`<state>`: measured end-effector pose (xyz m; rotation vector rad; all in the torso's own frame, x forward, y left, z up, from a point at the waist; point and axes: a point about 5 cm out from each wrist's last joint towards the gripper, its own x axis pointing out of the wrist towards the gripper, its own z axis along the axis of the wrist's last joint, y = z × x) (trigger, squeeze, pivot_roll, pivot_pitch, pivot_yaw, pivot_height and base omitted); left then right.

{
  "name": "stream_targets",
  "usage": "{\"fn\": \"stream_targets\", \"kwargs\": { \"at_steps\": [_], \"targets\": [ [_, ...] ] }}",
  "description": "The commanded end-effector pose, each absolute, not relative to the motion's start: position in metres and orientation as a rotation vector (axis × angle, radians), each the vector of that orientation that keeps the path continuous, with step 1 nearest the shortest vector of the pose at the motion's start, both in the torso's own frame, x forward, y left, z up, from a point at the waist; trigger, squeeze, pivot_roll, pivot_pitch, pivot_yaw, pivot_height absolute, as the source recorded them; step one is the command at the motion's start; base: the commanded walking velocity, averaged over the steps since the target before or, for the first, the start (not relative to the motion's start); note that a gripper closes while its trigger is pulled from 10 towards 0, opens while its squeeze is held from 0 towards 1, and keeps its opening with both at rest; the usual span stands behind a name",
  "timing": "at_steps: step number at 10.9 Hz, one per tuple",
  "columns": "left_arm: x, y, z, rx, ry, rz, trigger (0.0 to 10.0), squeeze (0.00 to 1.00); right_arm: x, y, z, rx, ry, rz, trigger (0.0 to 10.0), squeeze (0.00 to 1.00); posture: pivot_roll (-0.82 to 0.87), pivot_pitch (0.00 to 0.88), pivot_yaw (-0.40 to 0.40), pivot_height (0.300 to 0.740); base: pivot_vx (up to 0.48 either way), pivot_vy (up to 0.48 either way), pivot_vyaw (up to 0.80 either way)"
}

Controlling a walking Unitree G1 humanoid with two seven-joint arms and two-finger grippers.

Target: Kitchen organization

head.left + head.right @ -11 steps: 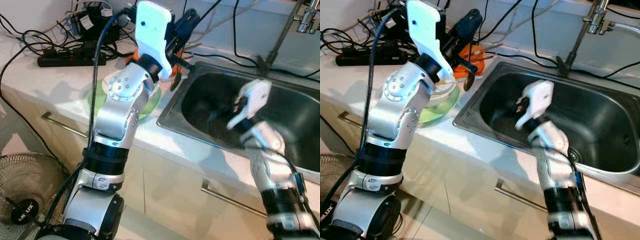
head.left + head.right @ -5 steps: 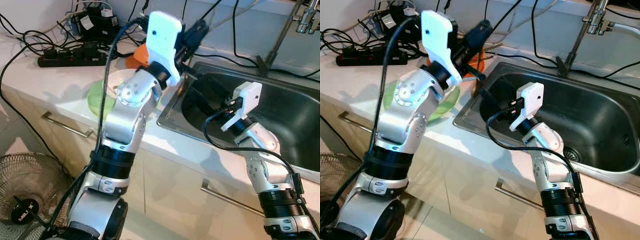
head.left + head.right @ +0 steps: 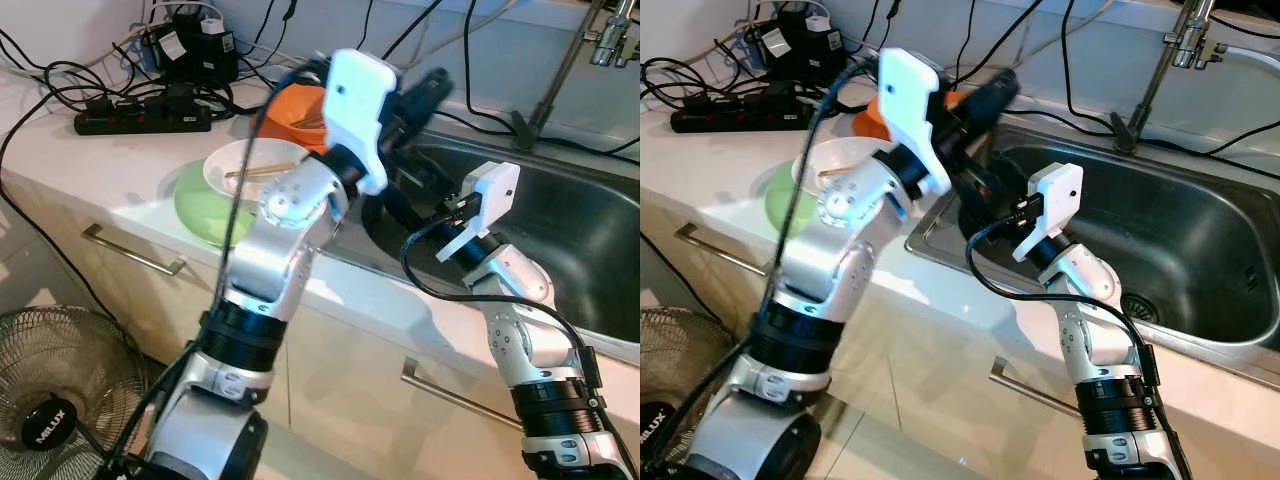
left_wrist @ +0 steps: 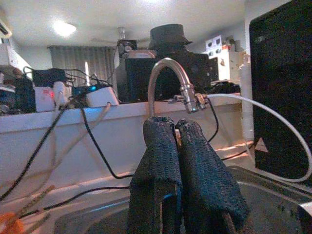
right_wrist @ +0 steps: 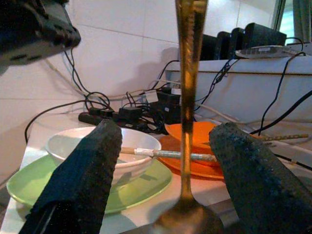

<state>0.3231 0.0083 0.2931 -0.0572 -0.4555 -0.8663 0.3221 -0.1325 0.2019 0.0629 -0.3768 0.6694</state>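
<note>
A brass spoon (image 5: 187, 97) hangs upright, bowl down, between the wide-apart fingers of my right gripper (image 5: 168, 131). That open gripper (image 3: 395, 205) is held above the left part of the steel sink (image 3: 600, 230) and points at the counter. My left gripper (image 3: 432, 85) hovers just above it over the sink's left rim. Its fingers (image 4: 161, 146) are pressed together on a thin sliver that looks like the spoon's handle. On the counter a white bowl (image 3: 250, 170) with chopsticks (image 3: 262, 170) rests on a green plate (image 3: 195, 205), and an orange bowl (image 3: 305, 110) stands behind them.
A faucet (image 3: 560, 70) rises at the sink's back. A black power strip (image 3: 140, 118), chargers and several cables crowd the counter's back left. A floor fan (image 3: 50, 410) stands below left of the cabinet front, which has metal drawer handles (image 3: 130, 255).
My left arm has swung right, from over the plates to above the sink's left rim, uncovering the bowl and plate. The right gripper shifted left a second ago and has since held still.
</note>
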Motion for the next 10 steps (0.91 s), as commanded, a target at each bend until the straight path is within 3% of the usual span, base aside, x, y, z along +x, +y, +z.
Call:
{"fn": "stream_targets", "kwargs": {
  "at_steps": [1,3,4,5,6,10],
  "targets": [
    [0.3215,0.0047,0.2893,-0.059,-0.436,-0.893,10.0,0.0,0.3201,-0.131,0.2044,0.056,-0.378,0.676,10.0,0.0,0.16,0.011,0.007,0.74,0.0,0.0,0.0],
    [0.3203,0.0028,0.2881,-0.063,-0.429,-0.91,10.0,0.0,0.3213,-0.1311,0.2046,0.055,-0.378,0.664,10.0,0.0,0.16,0.012,0.006,0.74,0.0,0.0,0.0],
    [0.3192,0.0021,0.2869,-0.064,-0.426,-0.915,10.0,0.0,0.3224,-0.131,0.2046,0.057,-0.378,0.654,6.9,0.0,0.16,0.012,0.004,0.74,0.0,0.0,0.0],
    [0.3189,0.0019,0.2866,-0.064,-0.424,-0.916,10.0,0.0,0.3229,-0.1314,0.2043,0.06,-0.376,0.649,0.5,0.0,0.16,0.013,0.004,0.74,0.0,0.0,0.0],
    [0.3187,0.0019,0.2865,-0.064,-0.423,-0.918,10.0,0.0,0.3231,-0.1315,0.2041,0.062,-0.374,0.645,0.0,0.0,0.16,0.013,0.004,0.74,0.0,0.0,0.0],
    [0.3178,0.0016,0.2863,-0.069,-0.418,-0.926,10.0,0.0,0.3232,-0.1268,0.2,0.07,-0.36,0.652,0.0,0.0,0.16,0.016,0.004,0.74,0.0,0.0,0.0]
  ]
}}
